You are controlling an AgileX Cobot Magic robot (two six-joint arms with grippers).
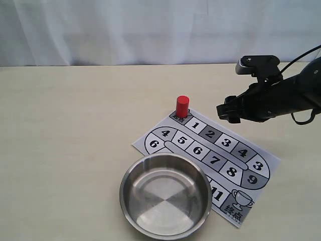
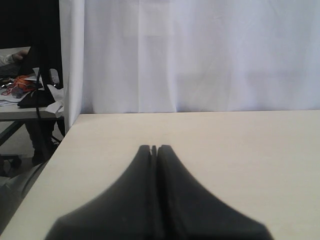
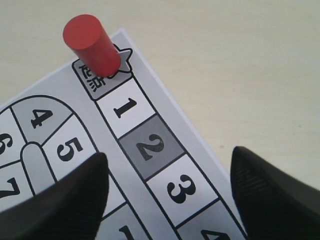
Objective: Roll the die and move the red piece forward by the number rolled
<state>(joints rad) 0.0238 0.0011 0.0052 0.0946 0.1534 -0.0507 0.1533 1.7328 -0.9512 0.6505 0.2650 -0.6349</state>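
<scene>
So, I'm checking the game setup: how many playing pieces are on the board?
1. The red piece stands upright on the start square, beside square 1. The steel bowl hides part of the board, so another could be hidden there.

Exterior: raised, looking down across the table (image 1: 75,125) to a white curtain (image 1: 150,30).
Left wrist: low, level over the table, facing the curtain.
Right wrist: close above the game board (image 3: 148,146), looking down.
Shared: exterior and right wrist both show the red piece (image 1: 182,106).
</scene>
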